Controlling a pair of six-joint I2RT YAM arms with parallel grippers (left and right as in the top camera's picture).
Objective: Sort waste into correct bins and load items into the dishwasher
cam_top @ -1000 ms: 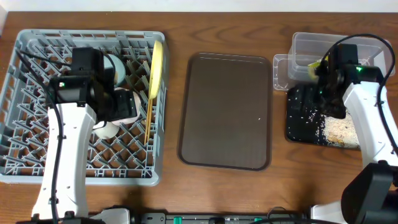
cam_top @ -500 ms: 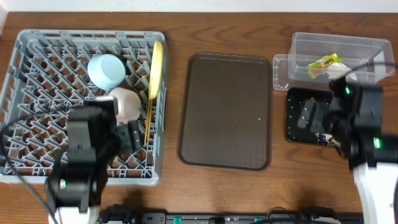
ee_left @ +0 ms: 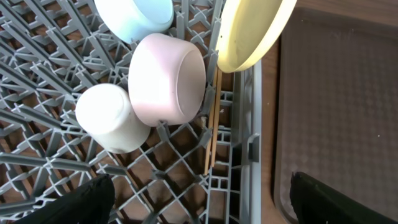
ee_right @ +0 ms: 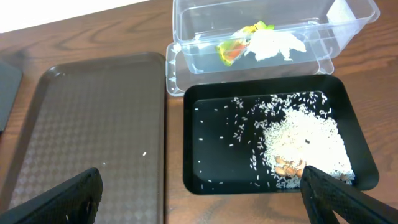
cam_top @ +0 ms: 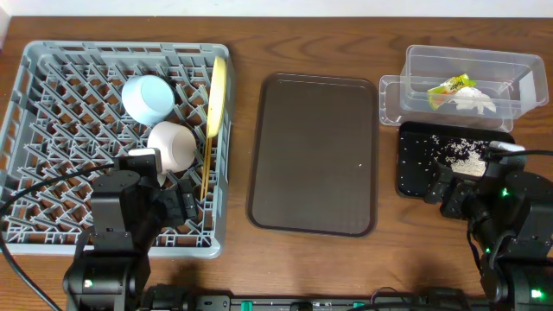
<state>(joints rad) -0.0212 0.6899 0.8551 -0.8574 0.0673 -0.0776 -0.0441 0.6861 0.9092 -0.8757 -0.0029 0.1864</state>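
The grey dish rack point(cam_top: 121, 47) holds the light blue bowl point(cam_top: 147, 97), the white bowl point(cam_top: 171, 145), the small white cup point(ee_left: 112, 118), the upright yellow plate point(cam_top: 216, 95) and the chopsticks point(cam_top: 206, 173). My left gripper point(ee_left: 205, 205) is open and empty above the rack's front right part, apart from the dishes. The clear tub point(cam_top: 510, 65) holds the green-and-yellow wrapper point(ee_right: 239, 46) and a white crumpled piece. The black tray point(ee_right: 211, 149) holds the rice point(ee_right: 305, 143). My right gripper point(ee_right: 199, 205) is open and empty, in front of the black tray.
The brown serving tray point(cam_top: 313, 155) lies bare between the rack and the bins, with a grain or two on it. Both arms sit near the table's front edge. The tub's lid point(cam_top: 389, 99) lies under the tub, sticking out at its left and front.
Both arms have pulled back toward the front edge. The left arm has left the bowls in the rack. The right arm has left the tub, and the wrapper and rice now show.
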